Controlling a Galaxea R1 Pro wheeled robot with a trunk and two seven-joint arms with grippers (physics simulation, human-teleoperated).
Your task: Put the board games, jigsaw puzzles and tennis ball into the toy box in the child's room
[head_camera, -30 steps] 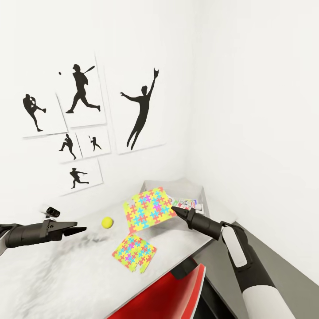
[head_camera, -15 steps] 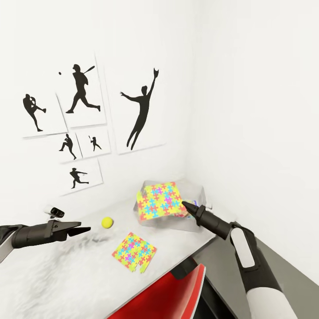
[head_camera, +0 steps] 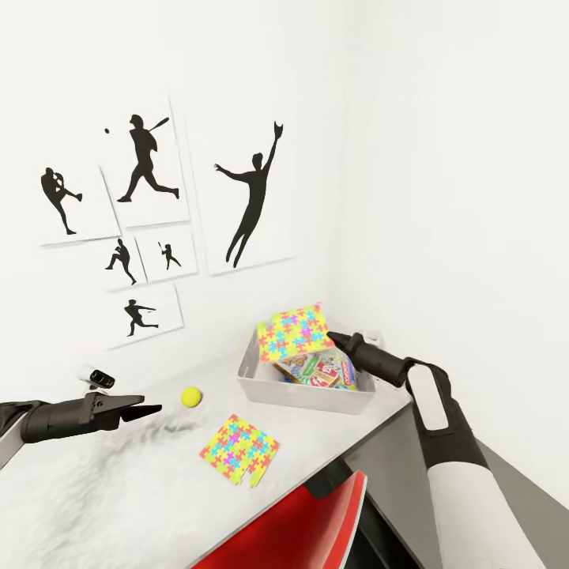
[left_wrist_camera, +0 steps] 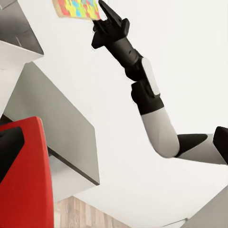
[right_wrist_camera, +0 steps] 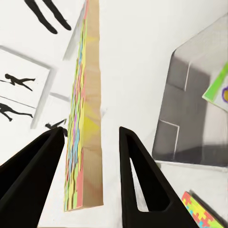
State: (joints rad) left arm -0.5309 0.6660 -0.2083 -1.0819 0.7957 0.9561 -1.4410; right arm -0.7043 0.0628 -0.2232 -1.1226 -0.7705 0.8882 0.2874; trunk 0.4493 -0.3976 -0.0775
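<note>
My right gripper (head_camera: 332, 338) is shut on one edge of a jigsaw puzzle (head_camera: 294, 332) and holds it tilted in the air over the far left part of the toy box (head_camera: 308, 393). In the right wrist view that puzzle (right_wrist_camera: 88, 118) stands edge-on between my fingers (right_wrist_camera: 137, 175). Board games (head_camera: 320, 370) with bright covers lie inside the box. A second jigsaw puzzle (head_camera: 239, 449) lies flat on the table (head_camera: 118, 490). The tennis ball (head_camera: 190, 396) rests between it and my left gripper (head_camera: 152, 408), which hovers open and empty just left of the ball.
A red chair (head_camera: 300, 529) is tucked under the table's near edge. A small black-and-white object (head_camera: 96, 378) sits by the wall behind my left gripper. The toy box stands in the corner where two white walls meet. A lower dark grey section (head_camera: 395, 474) lies under my right arm.
My right gripper has carried the puzzle rightward and up, from beside the toy box to above it. The left arm has edged slightly toward the ball.
</note>
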